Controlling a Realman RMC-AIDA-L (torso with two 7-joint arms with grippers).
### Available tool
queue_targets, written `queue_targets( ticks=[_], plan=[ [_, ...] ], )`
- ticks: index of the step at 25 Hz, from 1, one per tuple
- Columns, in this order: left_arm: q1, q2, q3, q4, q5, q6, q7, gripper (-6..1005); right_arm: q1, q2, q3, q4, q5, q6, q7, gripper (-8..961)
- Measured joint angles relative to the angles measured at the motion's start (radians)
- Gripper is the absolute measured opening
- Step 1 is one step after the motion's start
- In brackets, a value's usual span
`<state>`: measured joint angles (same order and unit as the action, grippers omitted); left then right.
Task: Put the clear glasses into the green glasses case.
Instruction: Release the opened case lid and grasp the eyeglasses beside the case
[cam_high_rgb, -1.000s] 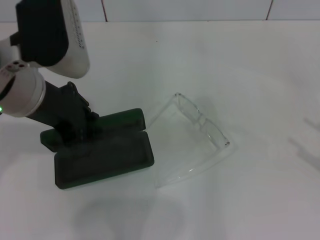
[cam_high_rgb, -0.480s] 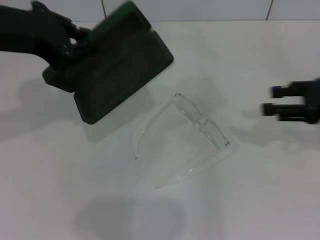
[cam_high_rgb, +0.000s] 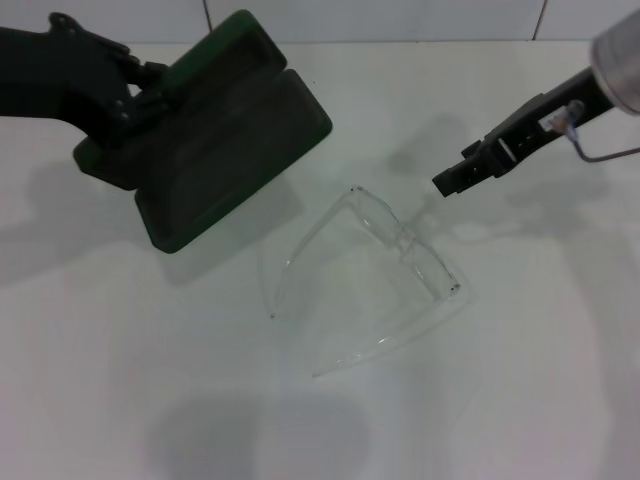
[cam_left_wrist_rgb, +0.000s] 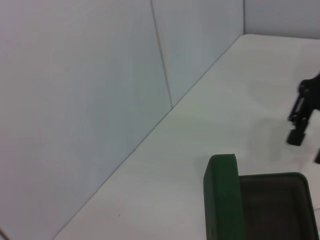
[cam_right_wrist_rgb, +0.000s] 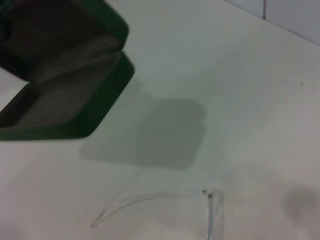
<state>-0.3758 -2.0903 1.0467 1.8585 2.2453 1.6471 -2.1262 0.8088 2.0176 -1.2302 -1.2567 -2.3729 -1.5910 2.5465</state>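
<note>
The green glasses case (cam_high_rgb: 235, 140) hangs open and tilted above the table at the back left, dark lining showing. My left gripper (cam_high_rgb: 138, 92) is shut on its far edge. The case also shows in the left wrist view (cam_left_wrist_rgb: 225, 200) and the right wrist view (cam_right_wrist_rgb: 65, 95). The clear glasses (cam_high_rgb: 405, 245) lie on the white table in the middle, arms unfolded toward the front left; one thin arm (cam_right_wrist_rgb: 150, 199) shows in the right wrist view. My right gripper (cam_high_rgb: 462, 172) hovers open just behind and right of the glasses, apart from them. It is also visible (cam_left_wrist_rgb: 300, 122) in the left wrist view.
The white table (cam_high_rgb: 520, 400) spreads all around the glasses. A tiled wall (cam_high_rgb: 380, 18) runs along the back edge. The case's shadow (cam_right_wrist_rgb: 170, 132) falls on the table beside the glasses.
The left gripper lifted the case off the table up to the back left. The right arm came in from the right and now hovers near the glasses. The glasses stayed put.
</note>
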Motion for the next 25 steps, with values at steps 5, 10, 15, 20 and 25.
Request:
queue_targets(
  ticks=[5, 10, 15, 20, 25],
  plan=[
    [0.020, 0.000, 0.045, -0.004, -0.001, -0.030, 0.034, 205, 0.098, 0.005, -0.044, 0.125, -0.039, 0.023, 0.061, 549],
    [0.038, 0.001, 0.051, -0.006, 0.005, -0.033, 0.047, 205, 0.151, 0.009, -0.122, 0.174, -0.040, 0.059, 0.109, 504],
    [0.049, 0.001, 0.075, -0.008, -0.011, -0.033, 0.078, 205, 0.160, 0.009, -0.162, 0.235, -0.042, 0.097, 0.125, 475],
    [0.052, 0.000, 0.092, -0.009, -0.016, -0.033, 0.088, 205, 0.165, 0.009, -0.227, 0.309, -0.042, 0.186, 0.126, 460],
    [0.054, 0.000, 0.097, -0.018, -0.016, -0.033, 0.092, 205, 0.172, 0.010, -0.246, 0.360, -0.031, 0.241, 0.116, 447]
  ],
)
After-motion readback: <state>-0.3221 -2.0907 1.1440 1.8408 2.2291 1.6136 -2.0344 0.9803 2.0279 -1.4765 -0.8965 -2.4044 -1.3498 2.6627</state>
